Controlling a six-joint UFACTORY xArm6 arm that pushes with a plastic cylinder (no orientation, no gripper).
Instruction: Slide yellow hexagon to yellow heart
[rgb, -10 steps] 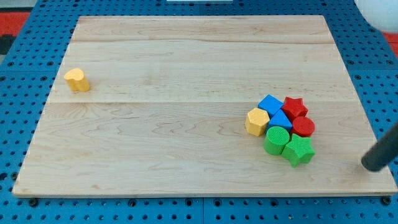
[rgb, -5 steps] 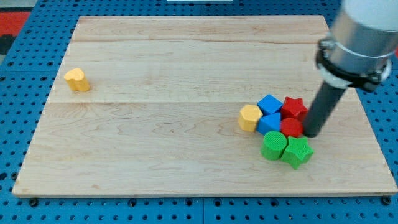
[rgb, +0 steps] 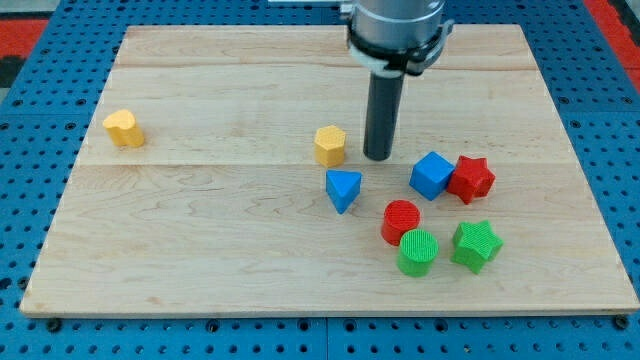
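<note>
One rod, no jaws fitted; my tip (rgb: 377, 157) stood just right of yellow hexagon (rgb: 330, 146), apart. Yellow heart (rgb: 123, 128) sat far left. Blue triangle (rgb: 343, 189) lay near hexagon.

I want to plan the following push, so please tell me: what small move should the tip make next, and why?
Probably a short push toward the view's left. My tip stands just right of the yellow hexagon, with a small gap between them, and the yellow heart lies far to the left, slightly higher. The blue triangular block sits below, out of the path.
</note>
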